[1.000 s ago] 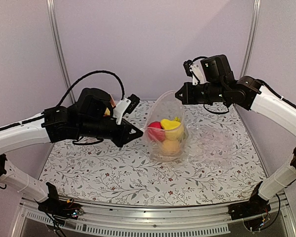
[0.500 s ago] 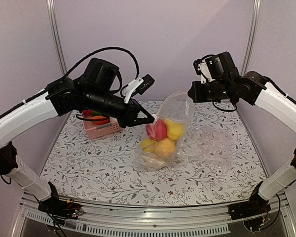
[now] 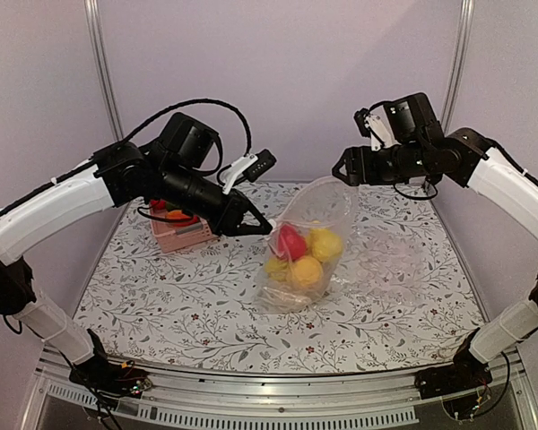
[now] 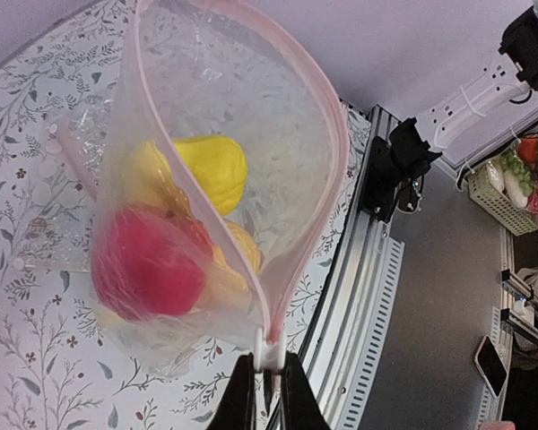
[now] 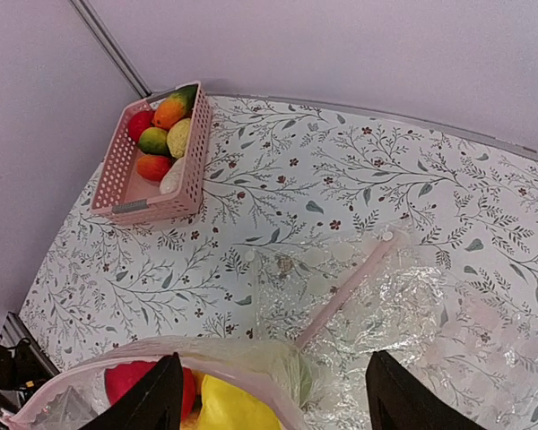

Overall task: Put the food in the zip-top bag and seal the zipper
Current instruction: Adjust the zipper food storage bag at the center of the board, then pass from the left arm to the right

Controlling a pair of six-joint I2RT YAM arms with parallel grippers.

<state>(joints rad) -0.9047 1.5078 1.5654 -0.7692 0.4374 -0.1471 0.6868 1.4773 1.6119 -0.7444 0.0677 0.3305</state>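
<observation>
The zip-top bag rests on the table near the middle, its mouth gaping upward. Inside lies food: a red piece and yellow pieces. My left gripper is shut on the white tab at the zipper's end. The pale pink zipper loops open around the mouth, over the red food and yellow food. Just above the bag's upper right corner hovers my right gripper. It is open, the bag's rim passing below its spread fingers, ungripped.
A pink slatted basket with more toy fruit stands at the back left, behind the left arm. A larger crinkled clear bag lies flat on the right, its pink strip under the right gripper. The table's front rail is near.
The right gripper has opened and let go of the bag's rim. The left arm lifted and swung right with the zipper tab, and the bag stayed about where it was.
</observation>
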